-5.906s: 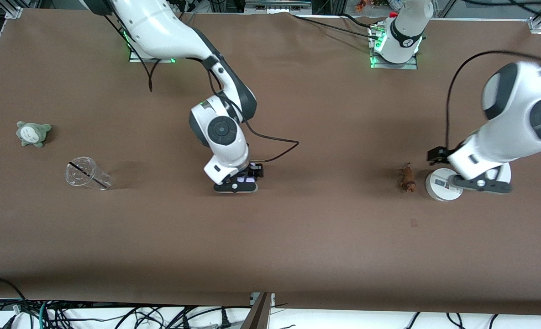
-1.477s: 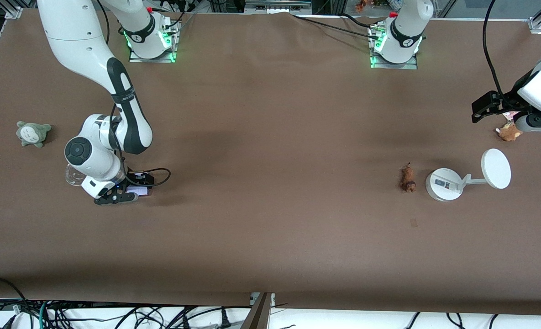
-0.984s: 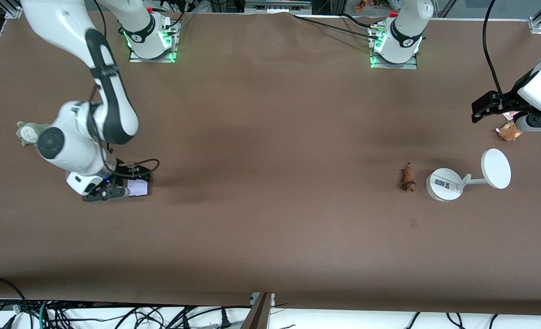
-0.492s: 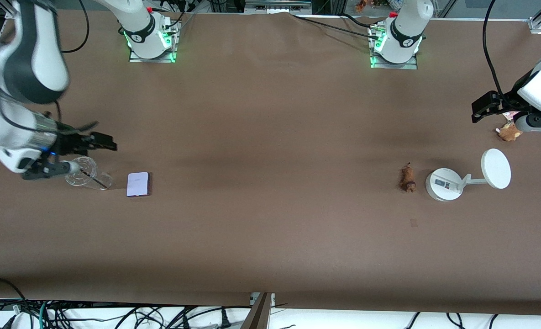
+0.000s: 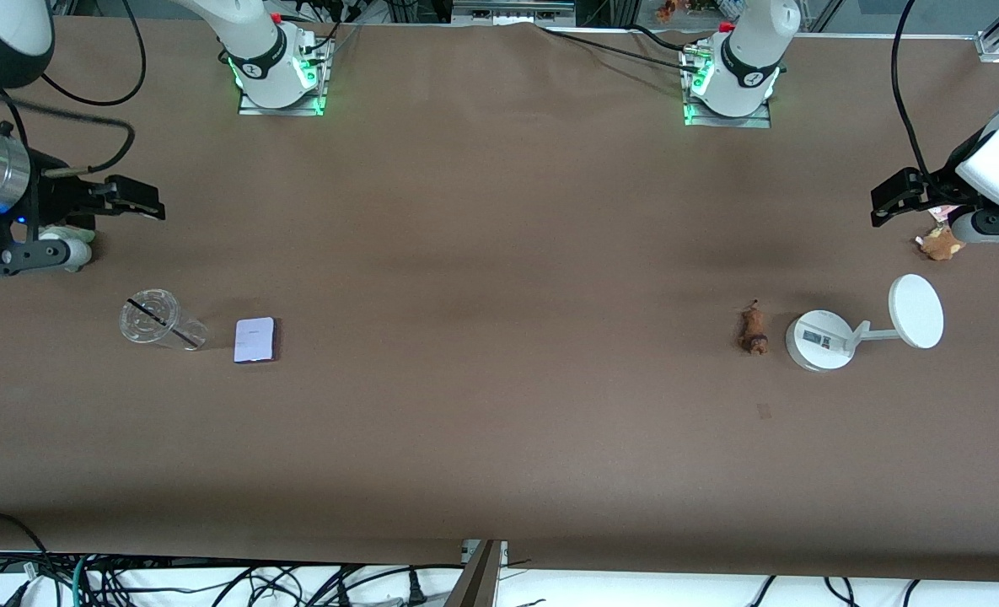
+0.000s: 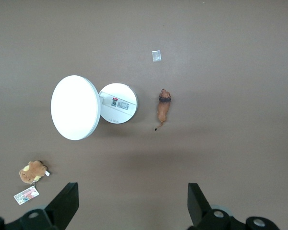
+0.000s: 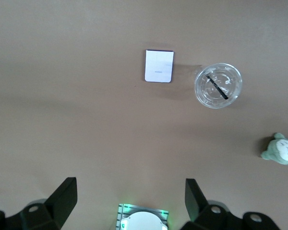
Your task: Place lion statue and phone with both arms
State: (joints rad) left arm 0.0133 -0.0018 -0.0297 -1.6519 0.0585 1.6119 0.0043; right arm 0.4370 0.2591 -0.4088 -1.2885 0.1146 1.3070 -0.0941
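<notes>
Phone (image 5: 255, 340) lies flat on the brown table (image 5: 499, 421), face up, free of any grip, just beside the clear plastic cup (image 5: 160, 320) toward the right arm's end. We see it well apart from the right gripper (image 5: 23, 253), which hangs spread wide over the grey-green plush (image 7: 282, 150) at that end of the table; nothing sits between its fingers (image 7: 62, 194). In the front view the phone's long axis runs toward the camera and away from it (short edges nearest and farthest).

Lion statue (image 5: 751, 330) lies on the table just beside the round base of the white stand (image 5: 819, 339), not touching it, toward the left arm's end. Its long axis also runs nearer-to-farther, with the dark mane end nearer the front camera and the thin tail pointing toward the bases. We see it lying loose, well apart from the left gripper (image 5: 971, 226).

That left gripper hovers over the table edge by the tan plush toy with a tag (image 5: 939, 244); its fingers (image 6: 65, 201) stand wide apart and hold nothing. A small pale scrap (image 6: 156, 55) lies on the table near the lion, nearer the front camera.
</notes>
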